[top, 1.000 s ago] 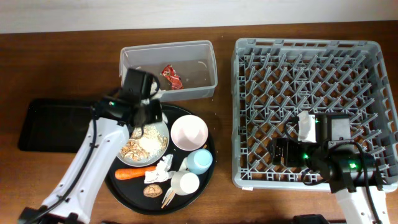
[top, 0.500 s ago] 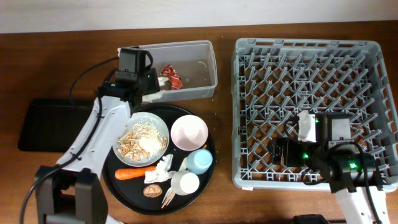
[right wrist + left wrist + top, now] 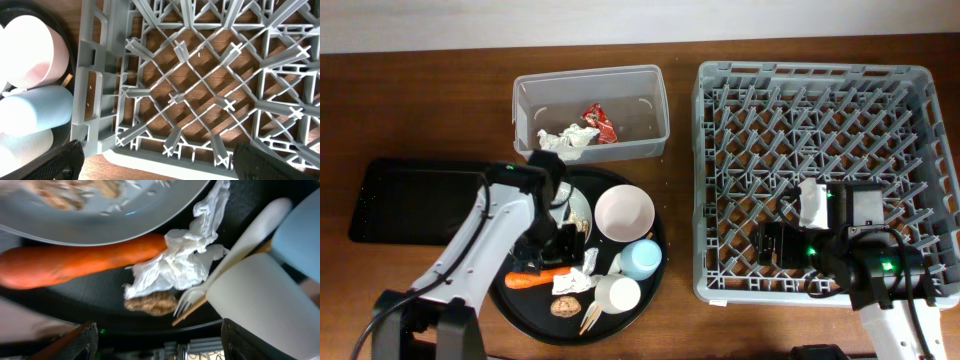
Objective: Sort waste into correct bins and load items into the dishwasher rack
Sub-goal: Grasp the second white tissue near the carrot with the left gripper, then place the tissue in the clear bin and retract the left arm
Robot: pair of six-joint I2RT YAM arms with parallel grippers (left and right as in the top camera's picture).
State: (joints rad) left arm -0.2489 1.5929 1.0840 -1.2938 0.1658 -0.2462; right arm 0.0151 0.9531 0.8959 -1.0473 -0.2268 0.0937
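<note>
I see an orange carrot (image 3: 75, 262), a white napkin (image 3: 172, 269), a grey grid-patterned rack (image 3: 815, 72), a red-and-silver wrapper (image 3: 597, 122), a light blue cup (image 3: 641, 259) and a brown wood-grain tabletop (image 3: 420, 110).

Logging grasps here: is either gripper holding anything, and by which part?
Nothing is held. The left gripper hangs open over the carrot and napkin; the right gripper is open over the dishwasher rack.

Crumpled paper napkin (image 3: 172, 265), grey plastic rack (image 3: 820, 180)
</note>
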